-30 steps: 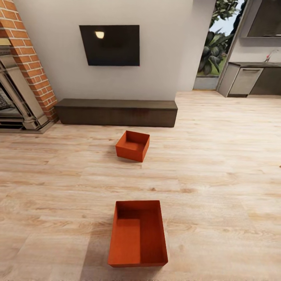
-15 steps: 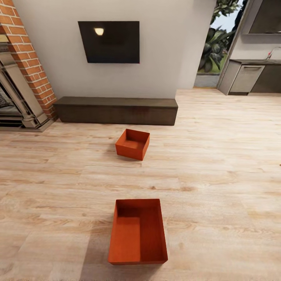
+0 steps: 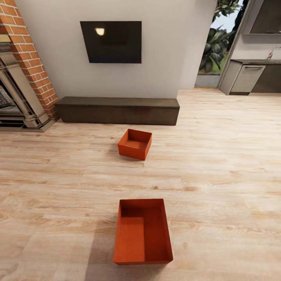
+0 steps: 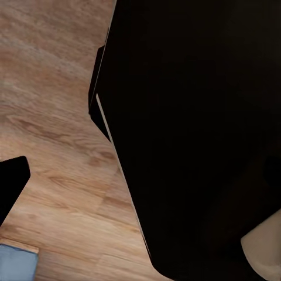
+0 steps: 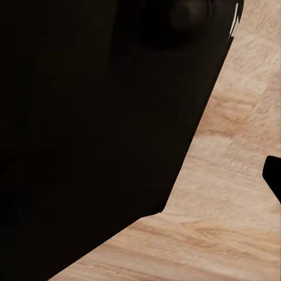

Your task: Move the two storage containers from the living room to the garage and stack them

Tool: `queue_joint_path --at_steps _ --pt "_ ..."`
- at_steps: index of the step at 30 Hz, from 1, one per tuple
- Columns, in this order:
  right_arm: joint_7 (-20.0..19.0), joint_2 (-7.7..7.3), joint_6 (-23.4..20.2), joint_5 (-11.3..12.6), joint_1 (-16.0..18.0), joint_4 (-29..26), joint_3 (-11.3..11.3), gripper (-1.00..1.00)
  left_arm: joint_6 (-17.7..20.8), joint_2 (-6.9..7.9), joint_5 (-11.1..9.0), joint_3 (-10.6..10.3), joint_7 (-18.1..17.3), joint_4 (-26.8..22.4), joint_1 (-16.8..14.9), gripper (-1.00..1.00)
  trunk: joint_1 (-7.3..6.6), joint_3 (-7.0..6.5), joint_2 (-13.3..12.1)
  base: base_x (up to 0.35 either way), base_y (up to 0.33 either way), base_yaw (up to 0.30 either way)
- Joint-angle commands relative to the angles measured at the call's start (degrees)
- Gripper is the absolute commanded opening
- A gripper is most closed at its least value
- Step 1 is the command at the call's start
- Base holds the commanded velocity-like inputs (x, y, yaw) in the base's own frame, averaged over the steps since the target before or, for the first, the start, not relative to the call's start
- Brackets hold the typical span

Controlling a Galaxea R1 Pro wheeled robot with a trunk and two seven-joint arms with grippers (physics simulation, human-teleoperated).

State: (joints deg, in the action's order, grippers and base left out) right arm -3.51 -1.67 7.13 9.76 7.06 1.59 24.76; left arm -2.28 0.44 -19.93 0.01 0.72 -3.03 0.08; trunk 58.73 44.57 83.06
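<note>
No readable writing, brand or label on anything in sight.

Two orange-red bins sit on the light wood plank floor (image 3: 218, 164) of the living room. Near bin (image 3: 143, 231): rectangular, open-topped, thin plain walls, long side running away from the camera, empty inside, one half of its bottom in shadow. Far bin (image 3: 135, 144): same colour and make, turned slightly, empty, lying just in front of the long dark bench (image 3: 117, 110). The two bins are well apart, roughly in line with each other.

Behind the bench, a white wall (image 3: 164, 47) with a black TV (image 3: 111, 41) showing a small lamp reflection. Red brick fireplace (image 3: 23, 74) at the left edge. At the right, an opening to greenery and grey kitchen cabinets (image 3: 246, 78).

Both wrist views: large black bodywork close to the lens, plank floor beyond. Jaw state of the left and right grippers: cannot tell.
</note>
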Motion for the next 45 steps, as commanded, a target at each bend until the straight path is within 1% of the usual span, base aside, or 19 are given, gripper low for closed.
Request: queue_joint_path --at_steps 1,9,19,25,33,41,45 --pt "-0.3 0.00 0.3 0.6 0.1 0.2 0.4 1.00 -0.1 0.00 -0.2 0.0 0.1 0.0 0.0 1.00 0.00 0.03 0.0 0.000 0.026 0.000" --pt "-0.2 0.05 0.3 0.6 0.1 0.2 0.4 1.00 -0.1 0.00 -0.2 -0.1 0.1 0.0 0.0 1.00 0.00 0.03 0.0 0.000 0.007 -0.006" --pt "-0.2 0.08 0.1 0.6 0.0 0.2 0.4 1.00 -0.1 0.00 -0.2 -0.1 0.1 0.0 0.0 1.00 0.00 0.03 0.0 0.000 0.000 -0.070" --pt "-0.2 0.08 0.1 0.6 0.0 0.2 0.4 1.00 -0.1 0.00 -0.2 -0.1 0.1 0.0 0.0 1.00 0.00 0.03 0.0 0.000 -0.007 -0.002" --pt "-0.1 0.05 0.1 0.6 0.1 0.2 0.4 1.00 -0.1 0.02 -0.2 0.0 0.1 0.0 0.0 1.00 0.00 0.03 0.0 0.000 -0.130 0.000" --pt "-0.1 0.16 0.0 0.3 0.1 0.2 0.6 1.00 -0.1 0.08 -0.3 -0.1 0.1 0.0 0.0 1.00 0.00 0.03 0.0 0.000 -0.013 0.001" --pt "-0.1 0.11 0.1 0.3 0.1 0.2 0.6 1.00 -0.1 0.08 -0.3 -0.1 0.1 0.0 0.0 1.00 0.00 0.03 0.0 0.000 -0.001 0.119"
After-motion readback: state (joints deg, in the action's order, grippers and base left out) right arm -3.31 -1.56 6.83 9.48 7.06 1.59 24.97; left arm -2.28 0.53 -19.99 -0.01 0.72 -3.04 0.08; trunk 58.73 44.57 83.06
